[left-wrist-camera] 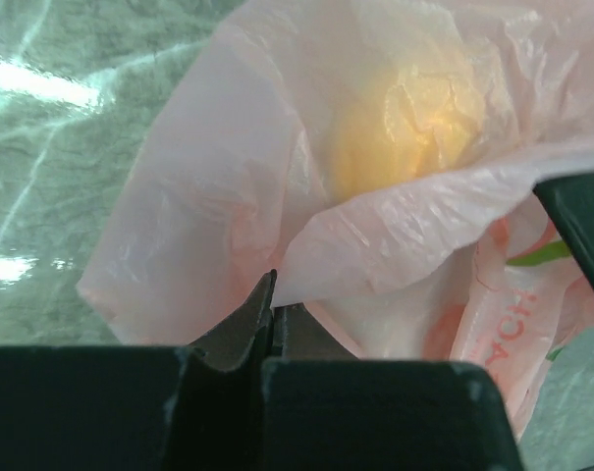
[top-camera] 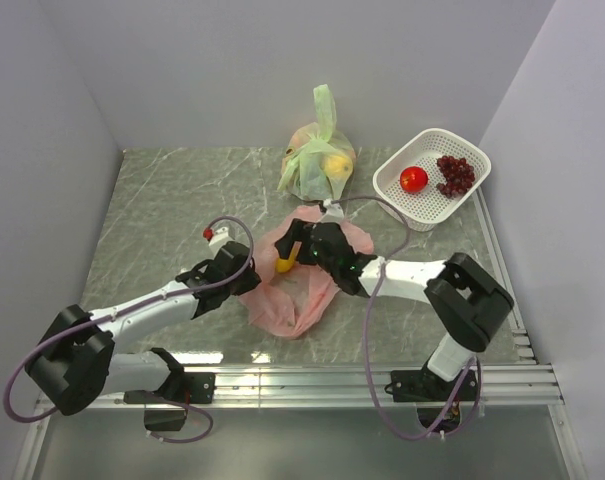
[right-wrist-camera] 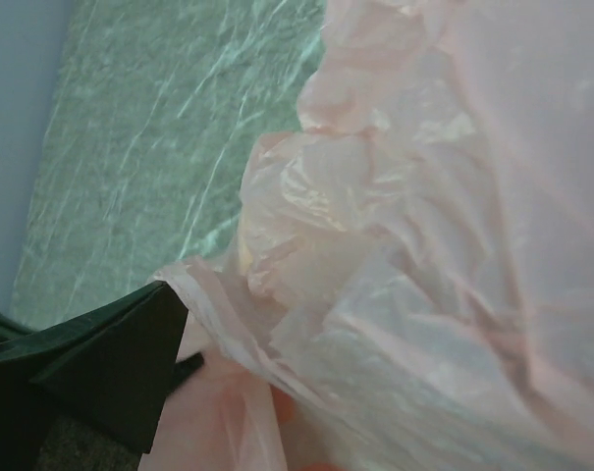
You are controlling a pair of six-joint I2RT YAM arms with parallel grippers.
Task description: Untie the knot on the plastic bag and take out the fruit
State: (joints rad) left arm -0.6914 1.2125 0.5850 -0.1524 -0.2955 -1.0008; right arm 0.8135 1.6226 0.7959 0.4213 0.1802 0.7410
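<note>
The pink plastic bag (top-camera: pixel 300 290) lies crumpled and opened mid-table; no knot shows. My left gripper (top-camera: pixel 248 283) is shut on the bag's left edge, and in the left wrist view its jaws (left-wrist-camera: pixel 274 297) pinch a fold of pink plastic (left-wrist-camera: pixel 218 196). My right gripper (top-camera: pixel 294 250) reaches into the bag's mouth at the orange-yellow fruit (top-camera: pixel 285 264). The fruit glows through the plastic (left-wrist-camera: pixel 405 128). In the right wrist view one dark finger (right-wrist-camera: pixel 110 363) shows. Plastic (right-wrist-camera: pixel 424 294) hides the other. A red fruit (top-camera: pixel 413 179) and grapes (top-camera: pixel 455 174) lie in the white basket (top-camera: pixel 387 185).
A light green tied bag (top-camera: pixel 320 160) with yellowish fruits stands at the back, just behind the pink bag. The basket sits at the back right by the wall. Grey walls enclose the marbled table (top-camera: pixel 162 210) on three sides.
</note>
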